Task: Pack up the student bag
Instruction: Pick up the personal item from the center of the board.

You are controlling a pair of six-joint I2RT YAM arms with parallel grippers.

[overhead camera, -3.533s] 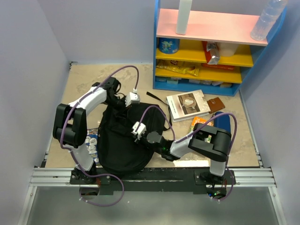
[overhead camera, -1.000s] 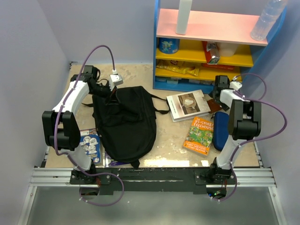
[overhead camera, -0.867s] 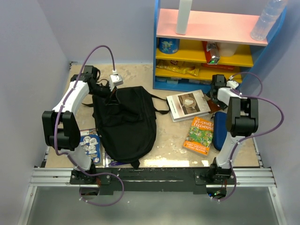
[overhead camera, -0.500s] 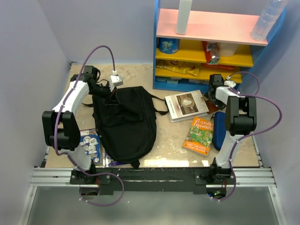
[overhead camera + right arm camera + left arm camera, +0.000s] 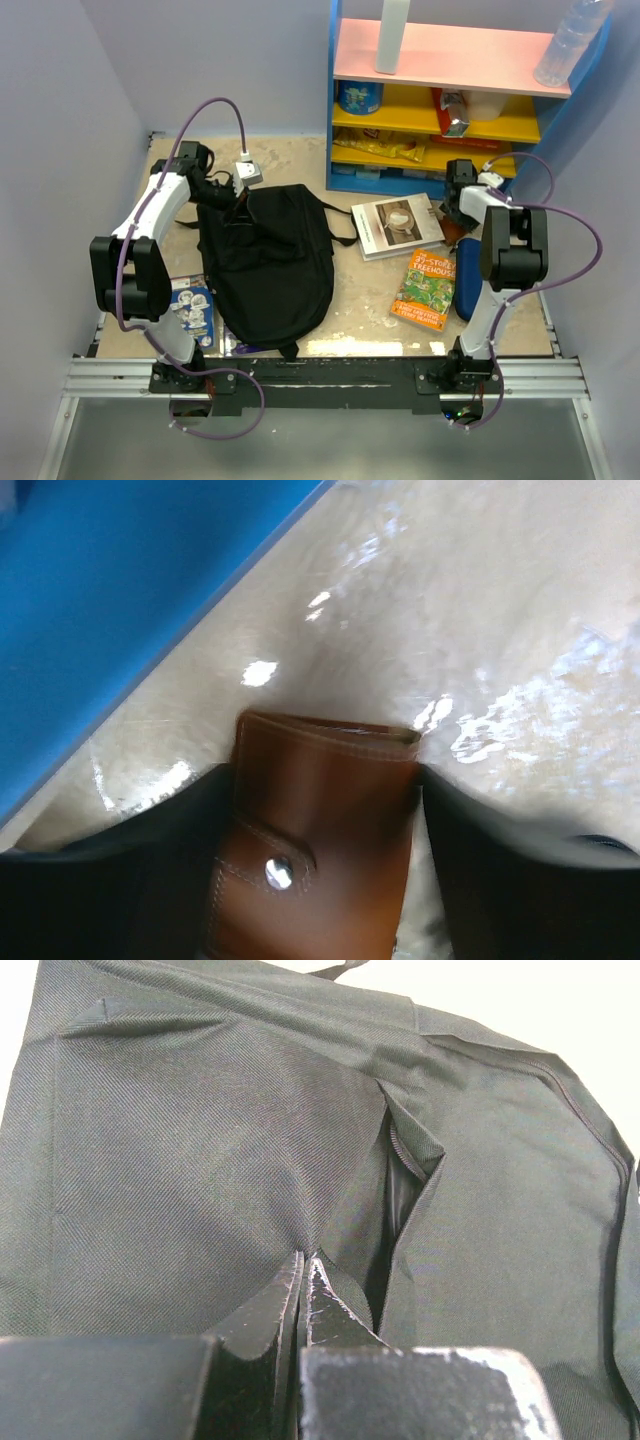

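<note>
The student bag (image 5: 270, 265), black and soft, lies at left centre. My left gripper (image 5: 232, 195) is at its top edge. Up close, that left gripper (image 5: 303, 1260) is shut on a fold of the student bag (image 5: 200, 1140) beside the gaping zipper slit (image 5: 400, 1175). My right gripper (image 5: 458, 212) is low by the shelf foot. In the right wrist view my right gripper (image 5: 320, 780) straddles a brown snap wallet (image 5: 320, 820) that lies flat on the table. Its dark fingers (image 5: 150, 880) flank both edges, with a pale gap on the right.
A white book (image 5: 398, 225), an orange storybook (image 5: 425, 275) and a dark-blue pencil case (image 5: 468, 275) lie right of the bag. A small blue booklet (image 5: 192, 305) sits by the bag's left side. The blue shelf unit (image 5: 450, 110) stands behind; its base (image 5: 130, 600) is close to the wallet.
The right arm swung from the bag to the shelf foot, then came down over the wallet, and its jaws have widened. The left gripper and bag have held still over the last second.
</note>
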